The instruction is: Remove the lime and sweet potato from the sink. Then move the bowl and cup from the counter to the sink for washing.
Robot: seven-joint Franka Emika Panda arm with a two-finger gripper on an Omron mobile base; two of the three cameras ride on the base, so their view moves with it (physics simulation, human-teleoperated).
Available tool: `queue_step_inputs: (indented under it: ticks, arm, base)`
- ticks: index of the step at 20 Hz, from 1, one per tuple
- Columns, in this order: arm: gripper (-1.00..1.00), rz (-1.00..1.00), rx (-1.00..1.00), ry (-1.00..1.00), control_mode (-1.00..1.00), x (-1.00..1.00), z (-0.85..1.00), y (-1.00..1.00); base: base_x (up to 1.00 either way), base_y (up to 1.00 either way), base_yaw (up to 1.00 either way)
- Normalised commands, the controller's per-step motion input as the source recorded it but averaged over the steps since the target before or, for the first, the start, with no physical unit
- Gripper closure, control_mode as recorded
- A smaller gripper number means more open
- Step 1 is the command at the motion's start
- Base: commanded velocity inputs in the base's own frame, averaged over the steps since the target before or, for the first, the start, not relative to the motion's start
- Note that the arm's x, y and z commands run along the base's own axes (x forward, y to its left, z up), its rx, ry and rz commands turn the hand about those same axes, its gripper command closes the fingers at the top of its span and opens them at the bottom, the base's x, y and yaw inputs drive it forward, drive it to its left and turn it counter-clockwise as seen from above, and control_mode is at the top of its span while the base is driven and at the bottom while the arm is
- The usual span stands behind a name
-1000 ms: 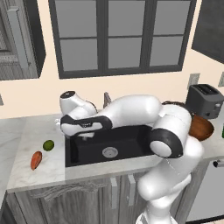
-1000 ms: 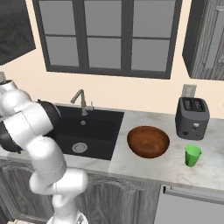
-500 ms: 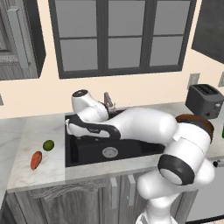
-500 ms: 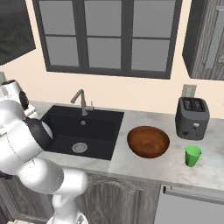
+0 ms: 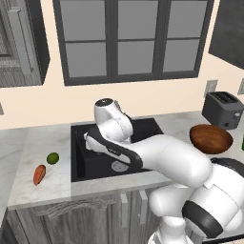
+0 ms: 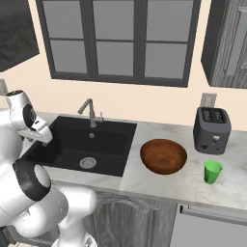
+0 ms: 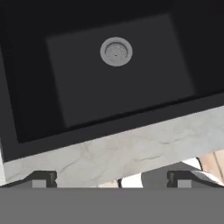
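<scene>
My claw [image 7: 112,178] was wide open and held nothing over the sink [image 7: 87,131]; the left view showed the lime [image 5: 53,157], the right view the cup [image 6: 212,171]

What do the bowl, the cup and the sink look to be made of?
Bowl: probably wood, brown with a faint sheen.
Cup: likely plastic; flat, uniform bright green.
Sink: matte black, maybe composite or coated metal; no gloss, silver metal drain.
</scene>
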Motion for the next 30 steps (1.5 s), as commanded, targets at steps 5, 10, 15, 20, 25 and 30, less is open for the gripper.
queue_step_inputs:
  ticks: [5,10,15,20,25,30]
  arm:
    - [-1.0,0.22,-0.04,0.0,-1.0,-0.24,0.1,-0.45]
    - [-1.0,0.27,-0.05,0.0,-1.0,-0.22,0.11,-0.45]
    - [-1.0,0.26,-0.06,0.0,-1.0,-0.25,0.13,-0.45]
    - [-1.0,0.2,-0.06,0.0,-1.0,-0.24,0.14,-0.47]
    - [-1.0,0.16,-0.05,0.01,-1.0,-0.19,0.12,-0.48]
    - [-1.0,0.09,-0.02,0.04,-1.0,-0.11,0.07,-0.5]
  base:
    - [0.0,0.0,0.0]
    - [0.0,0.0,0.0]
    - [0.0,0.0,0.0]
    - [0.0,0.0,0.0]
    - [0.0,0.0,0.0]
    - [0.0,0.0,0.0]
